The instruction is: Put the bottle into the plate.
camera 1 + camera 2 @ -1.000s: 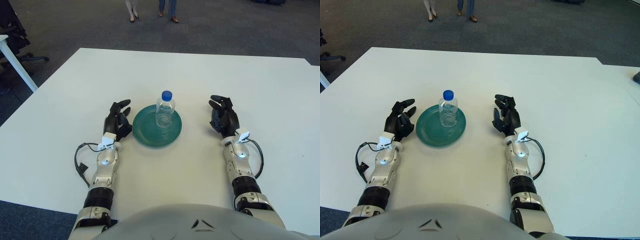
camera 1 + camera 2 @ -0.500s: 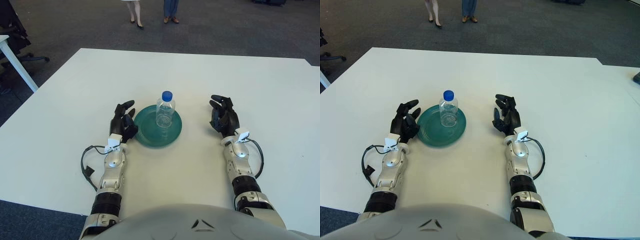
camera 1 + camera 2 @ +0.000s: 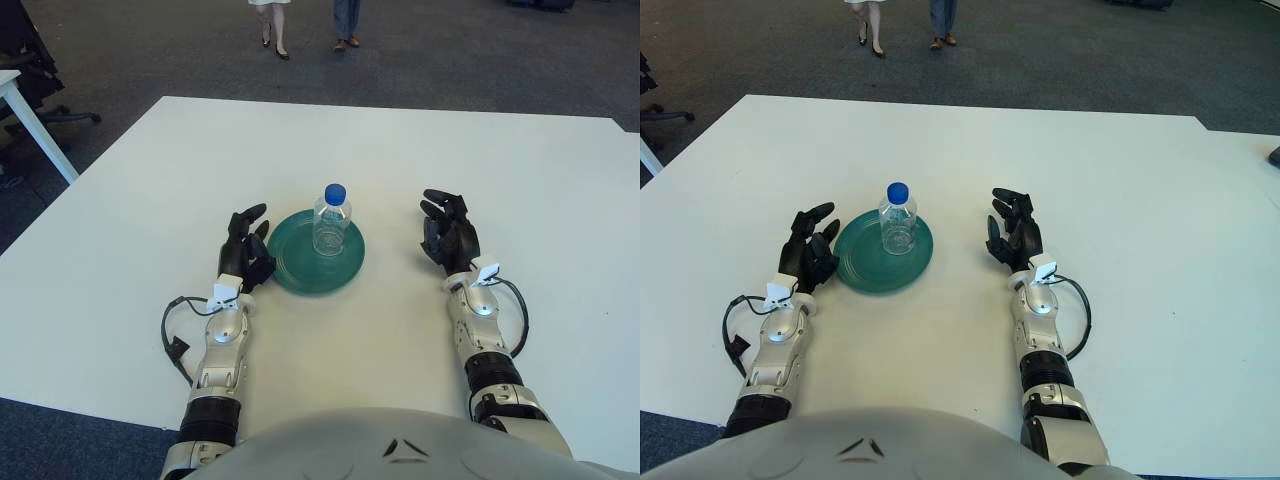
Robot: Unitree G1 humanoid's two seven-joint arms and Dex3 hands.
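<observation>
- Both eye views: a white table leg (image 3: pixel 35 125) and an office chair (image 3: pixel 25 55) at the far left edge.
- Right eye view only: a dark object (image 3: pixel 1274 155) at the right edge.
- Green plate (image 3: pixel 300 272) sits on the white table (image 3: pixel 520 170). The clear bottle (image 3: pixel 329 220), blue cap, stands upright in it, toward the far side.
- My left hand (image 3: pixel 245 250) rests just beside the plate's left rim, fingers loose, holding nothing.
- My right hand (image 3: pixel 447 232) lies apart on the plate's right, fingers spread, empty.
</observation>
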